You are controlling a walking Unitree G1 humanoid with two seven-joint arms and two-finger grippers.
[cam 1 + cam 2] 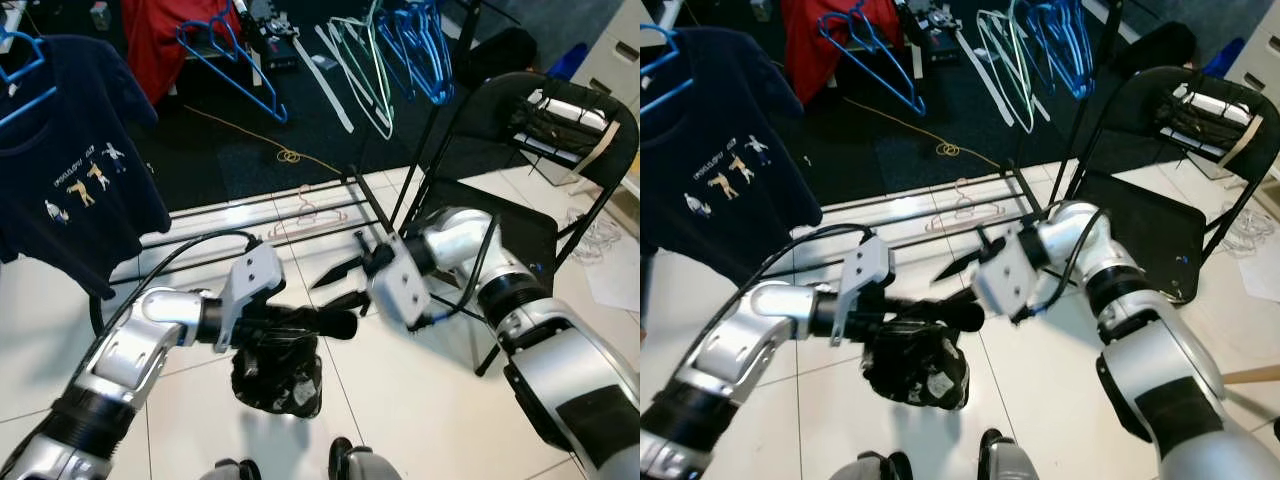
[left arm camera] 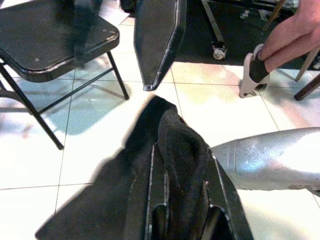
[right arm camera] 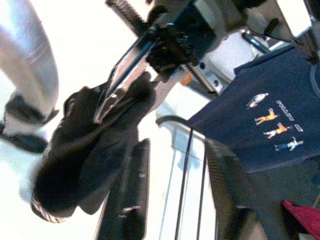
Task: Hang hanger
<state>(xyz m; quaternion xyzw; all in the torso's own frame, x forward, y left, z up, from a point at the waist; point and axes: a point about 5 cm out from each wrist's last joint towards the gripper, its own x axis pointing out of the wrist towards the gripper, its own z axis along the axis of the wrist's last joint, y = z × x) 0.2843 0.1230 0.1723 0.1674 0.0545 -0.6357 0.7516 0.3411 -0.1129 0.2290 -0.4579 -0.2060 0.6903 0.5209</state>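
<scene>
White floor tiles (image 1: 420, 400) meet a dark carpet (image 1: 240, 140), with blue hangers (image 1: 232, 62) and pale green hangers (image 1: 362, 70) hanging above it. A navy T-shirt (image 1: 70, 170) with small printed figures hangs on the left. A black folding chair (image 1: 520, 200) stands on the right, and a pale pink hanger (image 1: 312, 212) lies flat on the floor near the carpet's edge, apart from both arms. In front of the robot, the left tool (image 1: 335, 322) is clamped on a bunched black garment (image 1: 278, 378) that droops beneath it. The right tool (image 1: 345, 283) is spread wide, its fingers pointing toward the left tool and just beside it. In the left wrist view, a person's foot (image 2: 260, 70) in a sandal rests on the tiles.
</scene>
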